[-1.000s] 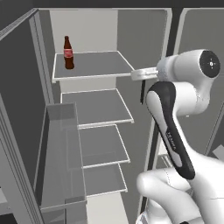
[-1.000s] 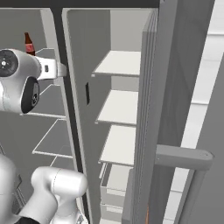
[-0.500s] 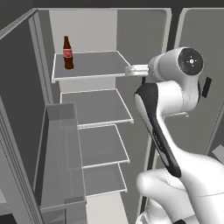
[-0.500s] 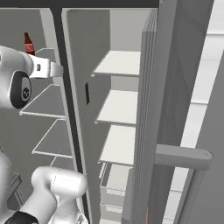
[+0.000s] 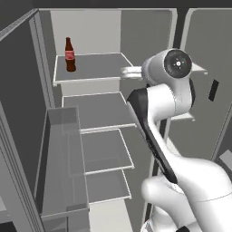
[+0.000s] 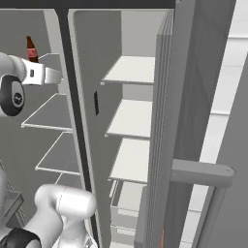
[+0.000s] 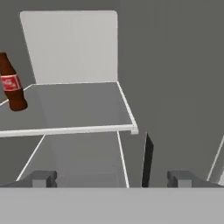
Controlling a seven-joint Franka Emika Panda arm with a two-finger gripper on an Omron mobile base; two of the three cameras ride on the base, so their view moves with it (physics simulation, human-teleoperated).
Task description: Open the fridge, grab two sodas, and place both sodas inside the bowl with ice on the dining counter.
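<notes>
The fridge (image 5: 113,27) stands with both doors swung wide, and the bottle (image 5: 70,55) is upright near the left end of the top shelf (image 5: 97,65), about halfway back, with bare shelf all round it. I can't spot the red can from where I'm looking.

That bottle looks stiff and smooth, probably slick if it's cold, and being tall and slim with a narrow neck it would tip over at a nudge high up. I'd take it round the body at the red label (the widest, straightest part), squarely from the side, and not by the neck.

The gripper (image 7: 111,178) hangs in front of the shelf's right end, well apart from the bottle, which sits off to its left in the hand view. The jaws stand wide, with nothing between them and touching nothing; I see only the shelf's front edge and the dark divider (image 7: 148,159) past them. It needs to swing left before reaching in.
</notes>
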